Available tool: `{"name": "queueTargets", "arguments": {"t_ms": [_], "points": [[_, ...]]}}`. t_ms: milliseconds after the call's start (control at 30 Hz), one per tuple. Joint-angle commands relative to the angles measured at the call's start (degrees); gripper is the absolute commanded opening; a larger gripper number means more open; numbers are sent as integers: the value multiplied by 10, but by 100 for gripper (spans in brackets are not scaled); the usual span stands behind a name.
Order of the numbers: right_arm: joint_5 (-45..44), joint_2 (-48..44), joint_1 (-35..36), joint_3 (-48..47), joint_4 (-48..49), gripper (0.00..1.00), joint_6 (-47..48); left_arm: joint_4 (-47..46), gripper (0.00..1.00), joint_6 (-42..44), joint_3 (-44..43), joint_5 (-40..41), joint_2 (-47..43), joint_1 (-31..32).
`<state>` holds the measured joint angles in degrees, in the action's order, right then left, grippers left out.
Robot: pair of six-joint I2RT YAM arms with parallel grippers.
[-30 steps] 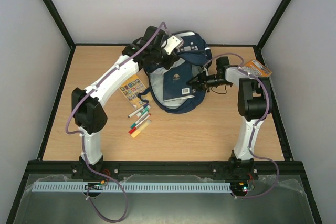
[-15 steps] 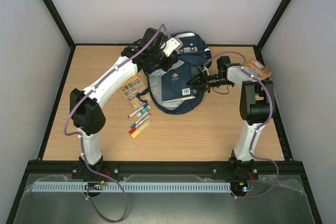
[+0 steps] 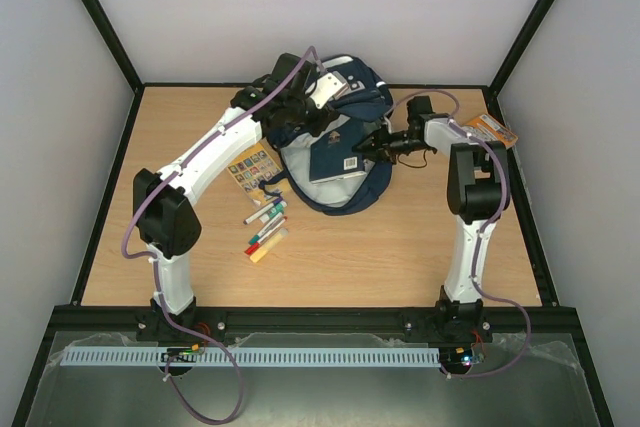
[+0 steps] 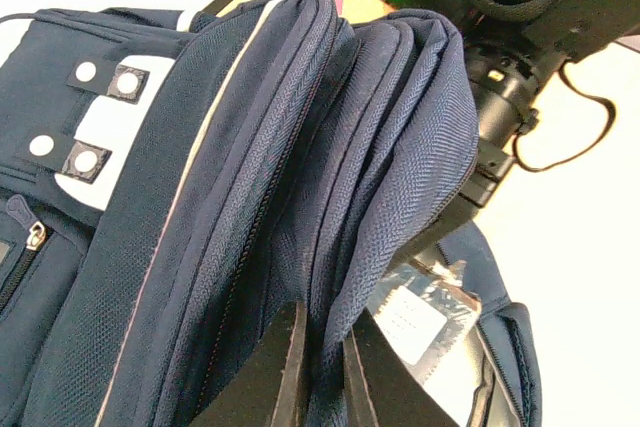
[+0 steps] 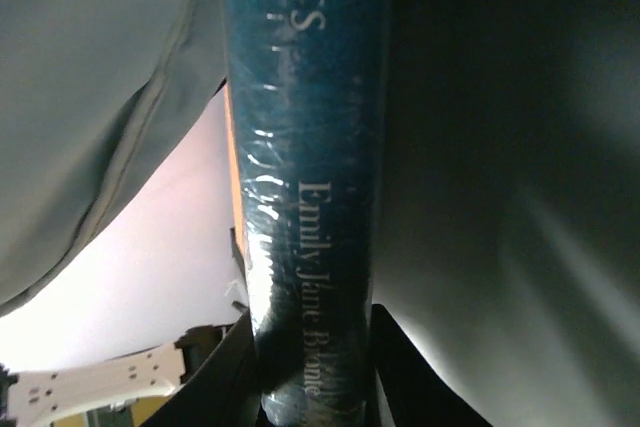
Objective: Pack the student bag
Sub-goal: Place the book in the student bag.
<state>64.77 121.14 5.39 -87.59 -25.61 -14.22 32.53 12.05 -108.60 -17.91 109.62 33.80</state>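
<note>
The navy student bag (image 3: 345,97) lies open at the back middle of the table. My left gripper (image 3: 312,112) is shut on the bag's upper fabric flap (image 4: 400,127) and holds the opening up. My right gripper (image 3: 365,145) is shut on a dark blue book (image 3: 335,159), gripping its spine (image 5: 305,197), which reads "Emily Jane Brontë". The book lies partly inside the bag's grey-lined mouth. In the left wrist view the book's wrapped cover (image 4: 425,322) shows under the flap, with the right arm (image 4: 520,47) behind.
A colourful card booklet (image 3: 250,167) lies left of the bag. Several markers lie in front of it. An orange packet (image 3: 490,130) lies at the right edge. The black frame rails border the table.
My right gripper has moved the book further back and up into the bag's opening. My left gripper keeps holding the flap in about the same place.
</note>
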Motion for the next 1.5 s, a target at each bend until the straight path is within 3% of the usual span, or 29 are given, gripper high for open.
{"name": "queueTargets", "arguments": {"t_ms": [0,200,400,600,767,933,1200,1467], "points": [[6,24,4,-53,22,2,-2,-24,2,7,-23,-21,-34,6],[-70,11,4,-41,-21,38,32,-21,2,12,-21,-11,-33,5],[-141,-82,4,21,-66,56,113,-18,2,13,-3,-6,-39,5],[-235,-195,5,120,-100,61,228,-5,2,29,27,-2,-57,5],[-332,-307,37,208,-117,59,377,8,2,54,44,-2,-73,4],[-431,-378,84,287,-60,56,491,16,3,72,44,13,-80,4],[-563,-336,176,303,46,56,495,24,2,70,40,-5,-76,4],[-603,-256,189,263,82,58,465,25,2,70,40,-10,-82,4]]}}
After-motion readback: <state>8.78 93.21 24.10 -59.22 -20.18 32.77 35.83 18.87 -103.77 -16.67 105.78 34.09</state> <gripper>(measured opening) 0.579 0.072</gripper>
